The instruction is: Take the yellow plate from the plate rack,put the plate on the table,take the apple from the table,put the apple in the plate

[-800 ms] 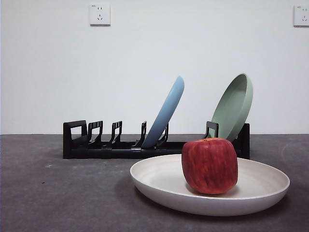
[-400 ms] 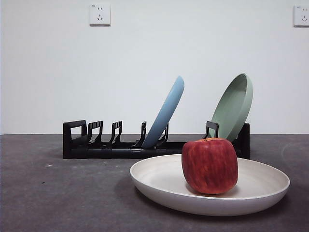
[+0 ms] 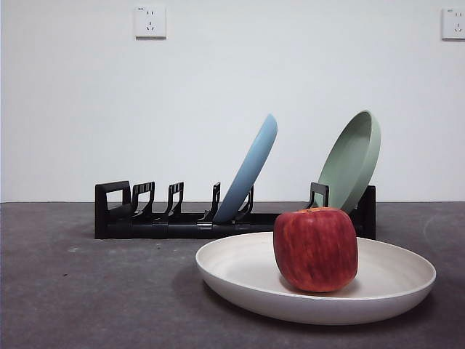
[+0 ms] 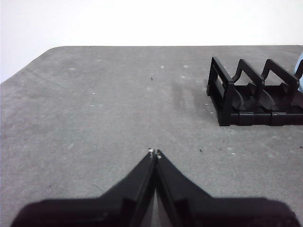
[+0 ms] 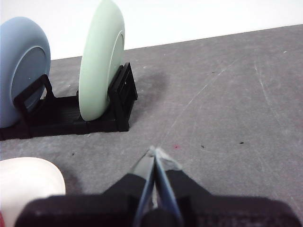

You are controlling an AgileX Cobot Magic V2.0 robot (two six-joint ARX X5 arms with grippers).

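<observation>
The yellow plate (image 3: 378, 291), cream with a raised rim, lies flat on the table (image 3: 87, 298) in the front view, in front of the plate rack (image 3: 174, 225). The red apple (image 3: 315, 249) stands inside the plate. An edge of the plate also shows in the right wrist view (image 5: 26, 182). My left gripper (image 4: 154, 153) is shut and empty, above bare table beside the rack's empty end (image 4: 251, 94). My right gripper (image 5: 155, 152) is shut and empty, above the table in front of the rack's other end (image 5: 71, 116). Neither arm shows in the front view.
A light blue plate (image 3: 251, 171) and a pale green plate (image 3: 354, 160) lean in the rack's slots; both also show in the right wrist view, blue (image 5: 21, 71) and green (image 5: 101, 59). A white wall with two sockets stands behind the table.
</observation>
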